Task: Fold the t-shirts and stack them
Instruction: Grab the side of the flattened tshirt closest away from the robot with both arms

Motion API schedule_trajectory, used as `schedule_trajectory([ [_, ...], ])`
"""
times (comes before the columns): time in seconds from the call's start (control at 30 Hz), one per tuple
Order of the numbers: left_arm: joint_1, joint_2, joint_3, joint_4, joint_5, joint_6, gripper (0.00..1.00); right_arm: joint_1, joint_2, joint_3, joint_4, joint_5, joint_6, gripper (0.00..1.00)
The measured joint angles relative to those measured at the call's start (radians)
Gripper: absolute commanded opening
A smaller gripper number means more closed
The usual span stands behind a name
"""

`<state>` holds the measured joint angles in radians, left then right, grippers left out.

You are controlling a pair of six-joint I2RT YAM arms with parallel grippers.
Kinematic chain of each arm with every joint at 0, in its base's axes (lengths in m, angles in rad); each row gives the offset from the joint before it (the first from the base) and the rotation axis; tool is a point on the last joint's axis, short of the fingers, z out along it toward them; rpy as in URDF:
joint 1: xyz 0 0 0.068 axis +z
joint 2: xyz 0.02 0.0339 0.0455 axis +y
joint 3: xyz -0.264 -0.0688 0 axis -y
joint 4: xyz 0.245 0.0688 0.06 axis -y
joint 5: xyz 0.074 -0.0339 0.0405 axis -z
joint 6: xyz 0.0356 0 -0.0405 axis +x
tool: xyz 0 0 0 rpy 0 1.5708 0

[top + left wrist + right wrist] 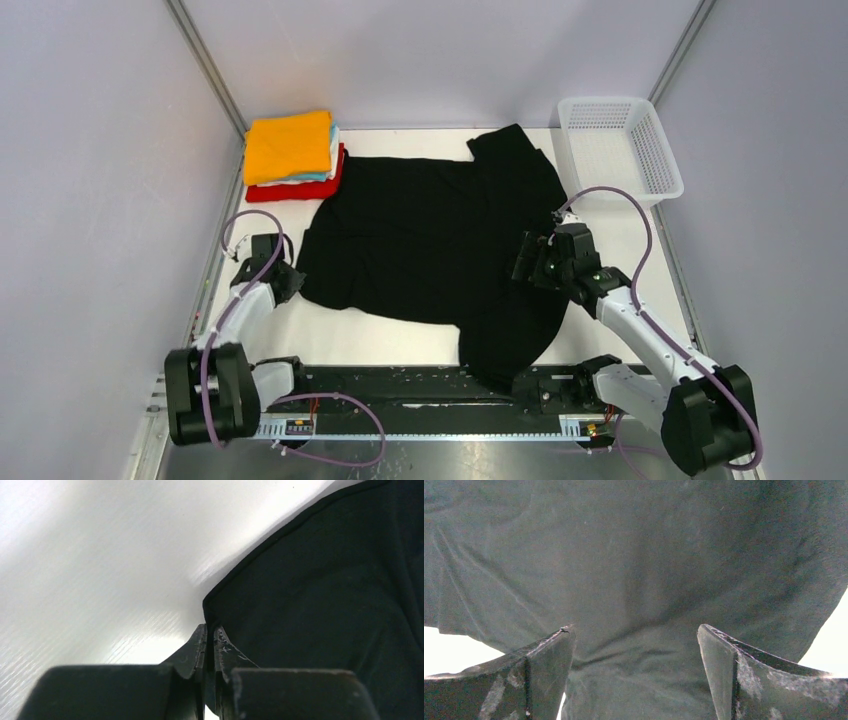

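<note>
A black t-shirt [430, 240] is spread on the white tabletop [385, 338] between pale walls [100, 150]. Left jaws are pressed together, right jaws held apart.

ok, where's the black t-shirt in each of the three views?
Top external: black t-shirt spread over the middle of the table, between both arms.
Left wrist: right half of frame, its corner just ahead of the shut left tool.
Right wrist: fills nearly the frame, beneath the open right tool.
Shared landmark: the white table beside its edge.
</note>
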<state>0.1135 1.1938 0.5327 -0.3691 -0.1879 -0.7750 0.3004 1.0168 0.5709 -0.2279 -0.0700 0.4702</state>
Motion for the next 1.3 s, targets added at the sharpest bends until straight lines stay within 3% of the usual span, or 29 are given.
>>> schedule_trajectory([
  [0.17,0.0,-0.2,-0.063,-0.06,-0.023,-0.005,0.0,0.13,0.0,0.022,-0.091,0.029,-0.006,0.97],
  [0.3,0.0,-0.282,-0.087,-0.106,-0.053,-0.011,0.0,0.344,-0.008,0.055,-0.207,0.085,-0.011,0.92],
  [0.53,0.0,-0.309,-0.097,-0.112,-0.052,-0.012,0.0,0.746,-0.024,0.063,-0.426,0.128,0.039,0.84],
  [0.7,0.0,-0.316,-0.105,-0.111,-0.045,-0.012,0.0,0.936,-0.001,0.057,-0.501,0.137,0.099,0.8],
  [0.9,0.0,-0.323,-0.109,-0.11,-0.039,-0.011,0.0,1.032,0.132,0.056,-0.431,0.165,0.116,0.77],
  [1.07,0.0,-0.323,-0.109,-0.111,-0.037,-0.012,0.0,1.04,0.228,0.057,-0.368,0.194,0.129,0.66],
  [1.2,0.0,-0.324,-0.109,-0.111,-0.037,-0.012,0.0,1.049,0.289,0.058,-0.349,0.203,0.165,0.49],
  [1.3,0.0,-0.328,-0.11,-0.112,-0.037,-0.016,0.0,1.055,0.296,0.061,-0.342,0.213,0.192,0.26],
])
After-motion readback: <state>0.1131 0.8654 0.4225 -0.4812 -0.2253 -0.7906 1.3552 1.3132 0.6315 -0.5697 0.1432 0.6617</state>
